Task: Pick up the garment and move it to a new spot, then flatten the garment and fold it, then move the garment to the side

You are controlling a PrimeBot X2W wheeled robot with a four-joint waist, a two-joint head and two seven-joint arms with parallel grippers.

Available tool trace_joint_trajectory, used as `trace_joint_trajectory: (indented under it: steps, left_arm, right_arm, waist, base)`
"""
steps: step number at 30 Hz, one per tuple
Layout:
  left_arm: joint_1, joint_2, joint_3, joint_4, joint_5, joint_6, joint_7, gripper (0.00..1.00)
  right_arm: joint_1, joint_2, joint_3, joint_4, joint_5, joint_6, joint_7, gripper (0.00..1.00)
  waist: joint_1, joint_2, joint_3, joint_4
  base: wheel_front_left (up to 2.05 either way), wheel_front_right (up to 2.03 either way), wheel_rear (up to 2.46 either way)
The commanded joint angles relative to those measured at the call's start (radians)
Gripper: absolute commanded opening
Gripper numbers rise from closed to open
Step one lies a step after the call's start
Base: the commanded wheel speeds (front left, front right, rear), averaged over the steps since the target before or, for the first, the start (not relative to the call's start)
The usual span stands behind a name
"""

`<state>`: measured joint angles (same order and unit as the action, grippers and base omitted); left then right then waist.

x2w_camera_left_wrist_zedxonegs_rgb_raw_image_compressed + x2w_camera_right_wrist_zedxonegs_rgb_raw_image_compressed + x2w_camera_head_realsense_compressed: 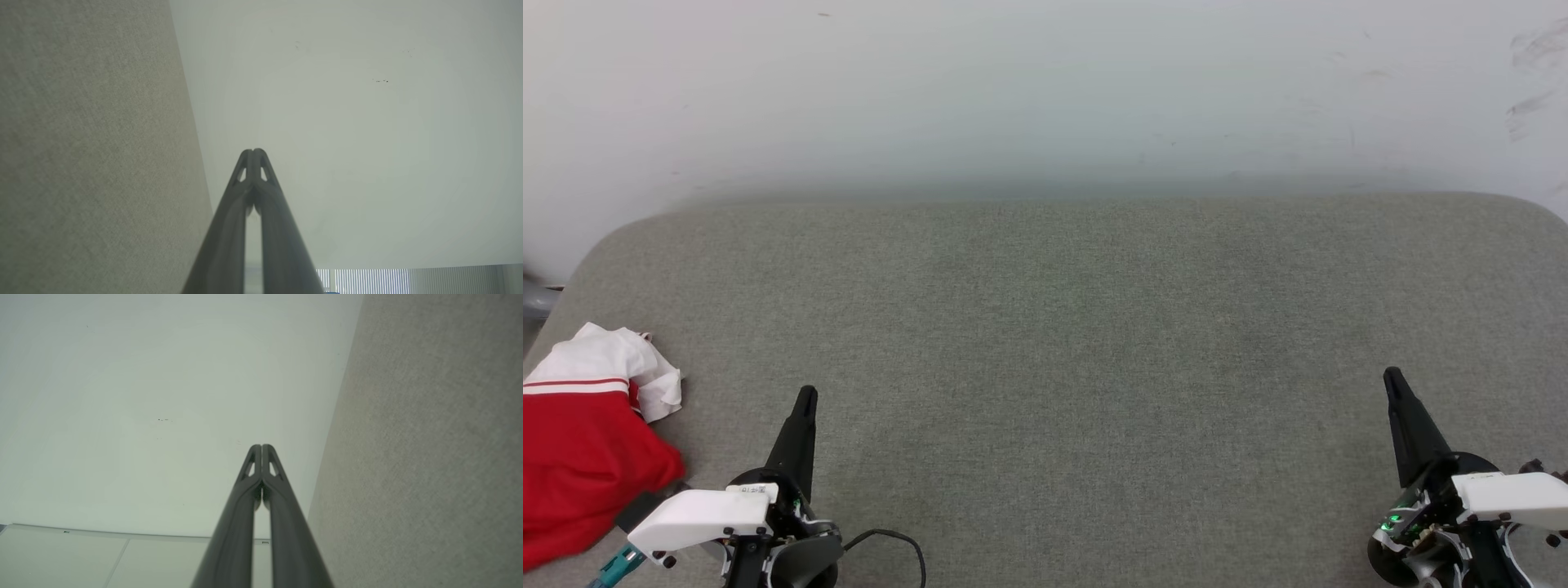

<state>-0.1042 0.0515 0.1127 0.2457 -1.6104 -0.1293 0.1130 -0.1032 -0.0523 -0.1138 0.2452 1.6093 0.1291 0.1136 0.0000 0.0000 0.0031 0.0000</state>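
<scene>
The upholstered top I work over is grey woven cloth, matt and finely rough, its weave plain in both wrist views. The garment is soft cloth: the red part smooth with a faint sheen, the white part matt and crumpled. My left gripper and right gripper have dark matt plastic fingers. My wrist covers are smooth white plastic. The wall is matt, painted and scuffed.

The garment is laid on the padded surface at its left edge, just left of the left gripper and well apart from the right gripper. Open surface is left between the two grippers. A wall is met beyond both sets of fingertips, behind the surface.
</scene>
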Motion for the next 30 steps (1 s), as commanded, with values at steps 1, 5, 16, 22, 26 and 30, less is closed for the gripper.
trace_joint_trajectory:
  steps: [1, 5, 16, 22, 26, 30]
  left_arm:
    - [-0.009, -0.001, 0.002, 0.0, 0.003, -0.003, 0.002, 0.0]
    - [-0.009, -0.001, 0.002, 0.0, 0.003, -0.003, 0.002, 0.0]
    - [-0.009, -0.001, 0.003, 0.0, 0.003, -0.003, 0.002, 0.0]
    - [-0.009, -0.001, 0.002, 0.0, 0.003, -0.003, 0.002, 0.0]
    - [-0.009, -0.001, 0.002, 0.0, 0.003, -0.003, 0.002, 0.0]
    - [-0.009, -0.001, 0.002, 0.0, 0.003, -0.003, 0.002, 0.0]
  right_arm:
    - [-0.011, 0.002, 0.0, 0.001, -0.001, 0.003, 0.0, 0.0]
    - [-0.011, 0.002, 0.0, 0.001, -0.001, 0.003, 0.0, 0.0]
    - [-0.011, 0.002, 0.0, 0.001, -0.001, 0.003, 0.0, 0.0]
    - [-0.011, 0.002, 0.0, 0.001, -0.001, 0.003, 0.0, 0.0]
    - [-0.011, 0.002, 0.0, 0.001, -0.001, 0.003, 0.0, 0.0]
    - [-0.011, 0.002, 0.0, 0.001, -0.001, 0.003, 0.0, 0.0]
  waist:
    - [0.0, 0.0, 0.0, 0.0]
    - [0.0, 0.0, 0.0, 0.0]
    - [0.0, 0.0, 0.0, 0.0]
    - [0.0, 0.0, 0.0, 0.0]
    - [0.0, 0.0, 0.0, 0.0]
    - [0.0, 0.0, 0.0, 0.0]
  base:
    - [0.0, 0.0, 0.0]
    - [0.0, 0.0, 0.0]
    - [0.0, 0.0, 0.0]
    - [0.0, 0.0, 0.0]
    - [0.0, 0.0, 0.0]
    - [0.0, 0.0, 0.0]
